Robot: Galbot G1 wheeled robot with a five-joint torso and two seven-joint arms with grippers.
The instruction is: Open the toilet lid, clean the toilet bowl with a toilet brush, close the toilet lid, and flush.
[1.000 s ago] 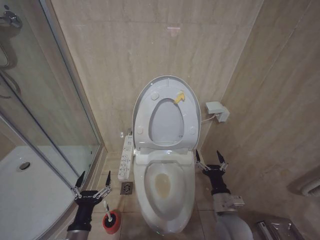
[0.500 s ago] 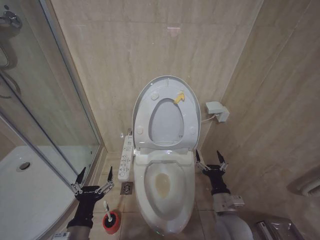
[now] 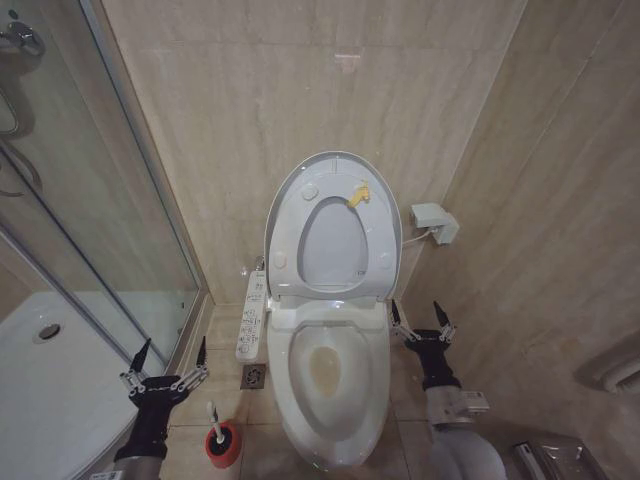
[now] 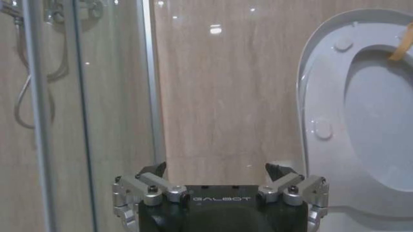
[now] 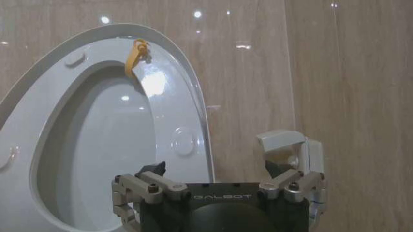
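Head view: your toilet lid (image 3: 335,170) stands raised at 12 o'clock, toilet bowl (image 3: 332,385) open below; left tool (image 3: 165,362) at 8 o'clock, fingers apart, beside the toilet brush (image 3: 215,422); right tool (image 3: 421,320) at 4 o'clock, apart.
Left wrist view: your tool's prongs are spread, empty.
Right wrist view: your tool is spread before the lid.

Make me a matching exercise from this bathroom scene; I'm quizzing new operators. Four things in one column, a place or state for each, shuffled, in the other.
Things:
1. toilet lid
2. toilet brush
3. left claw
4. right claw

Places or states:
A. open, beside the toilet bowl on the side of the wall box
B. standing in the red holder cup on the floor
C. raised upright against the wall
D. open, above the floor near the shower glass

Pairs: 1-C, 2-B, 3-D, 4-A
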